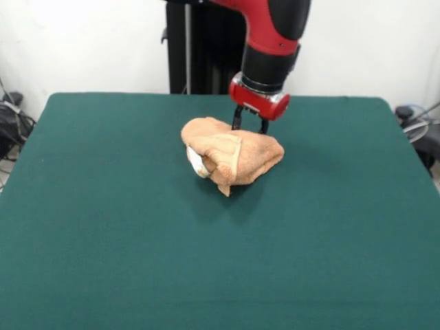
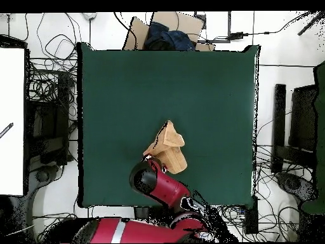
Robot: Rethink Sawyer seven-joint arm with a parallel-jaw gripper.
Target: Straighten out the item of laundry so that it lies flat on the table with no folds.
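The towel (image 1: 231,157) lies bunched in a folded heap near the middle of the table (image 1: 103,227), and the gripper (image 1: 249,126) stands at its far edge toward the pedestal, fingers fully parted, though I cannot tell whether they are pinching cloth.

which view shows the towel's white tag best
The front view: the white tag sits at the left end of the bunched towel, facing the camera. In the overhead view the towel shows only tan folds, partly under the arm; no tag visible.
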